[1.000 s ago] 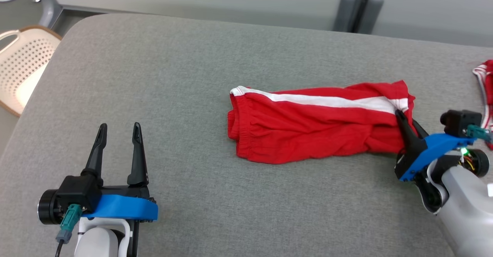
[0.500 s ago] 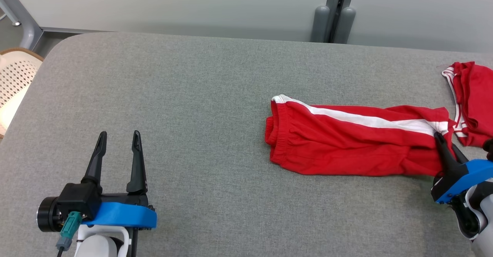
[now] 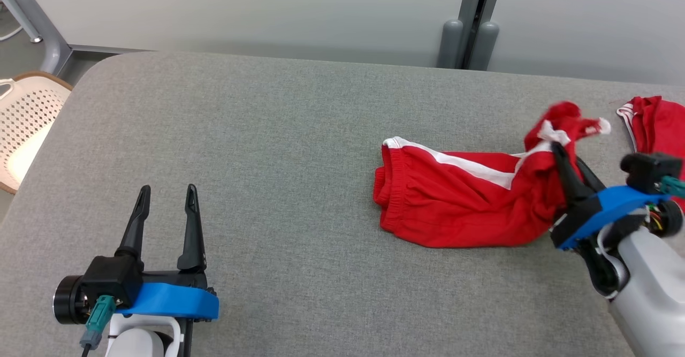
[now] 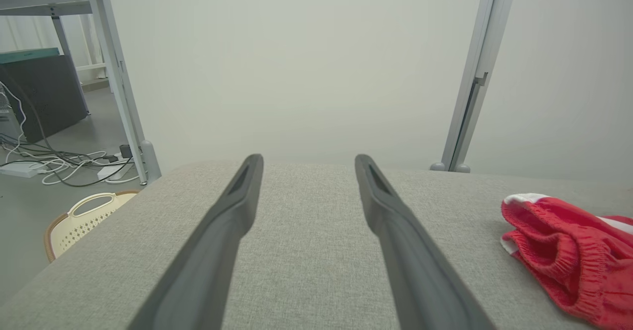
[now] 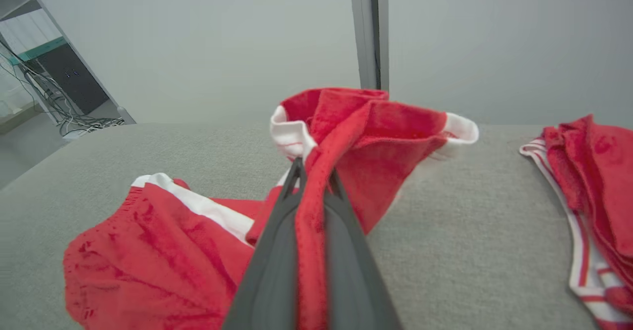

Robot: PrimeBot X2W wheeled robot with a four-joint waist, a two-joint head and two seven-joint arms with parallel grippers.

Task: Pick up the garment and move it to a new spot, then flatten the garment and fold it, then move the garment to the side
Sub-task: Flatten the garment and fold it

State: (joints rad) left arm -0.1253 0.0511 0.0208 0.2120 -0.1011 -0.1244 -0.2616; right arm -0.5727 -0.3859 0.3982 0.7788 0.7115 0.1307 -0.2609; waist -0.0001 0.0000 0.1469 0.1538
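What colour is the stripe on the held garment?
White stripe on red garment; head view shows best.

red garment (image 3: 455,202) with white stripe, grey table (image 3: 267,159).

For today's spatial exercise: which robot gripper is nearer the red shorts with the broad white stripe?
Right. The right gripper clamps the red shorts at one raised end; the left gripper stands open, far to their left.

**Tally by kind**

Two red garments: the striped garment (image 3: 455,207) and a second garment (image 3: 655,124) at the far right edge. Two pincers: the left pincer (image 3: 166,188) and the right pincer (image 3: 559,151), each with two dark fingers (image 3: 191,228). One grey table (image 3: 267,132). One cream perforated basket (image 3: 27,116), off its left end.
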